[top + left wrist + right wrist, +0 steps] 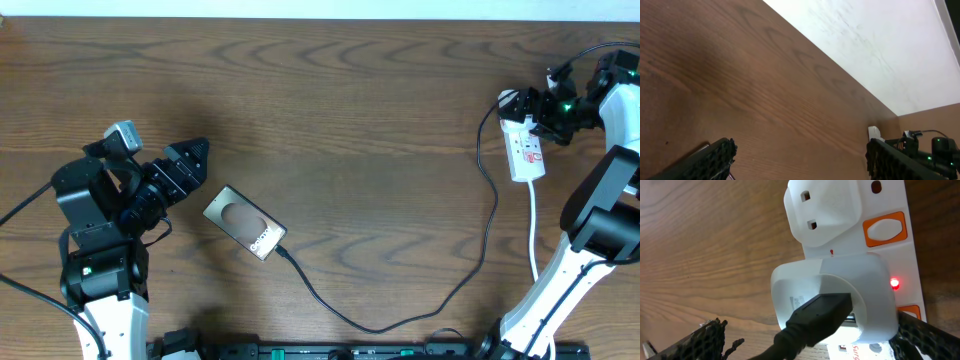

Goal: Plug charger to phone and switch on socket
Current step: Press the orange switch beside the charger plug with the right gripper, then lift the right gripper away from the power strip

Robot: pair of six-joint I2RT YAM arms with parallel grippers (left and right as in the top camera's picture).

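Looks like the last step, the switching-on. Find the small flat bronze-brown phone (245, 222) lying slantwise on the brown wooden tabletop (350, 120), left of centre. Trace the long thin black charger cable (820, 311) from the phone's lower end (seated or merely touching, cannot tell) off right to a white adapter block (840, 295) in the elongated white power-strip socket (527, 155) at the far right. Note a small red lamp (895, 283) glowing beside that block, likely meaning power on. See the right fingers (932, 340) spread wide either side of the adapter, clamping nothing; left fingers (705, 162) likewise apart, empty, near the phone's upper end. Next, probably: check the lamp against the neighbouring orange rocker switch (885, 230) before pressing anything, then lift straight clear, avoiding the cable.
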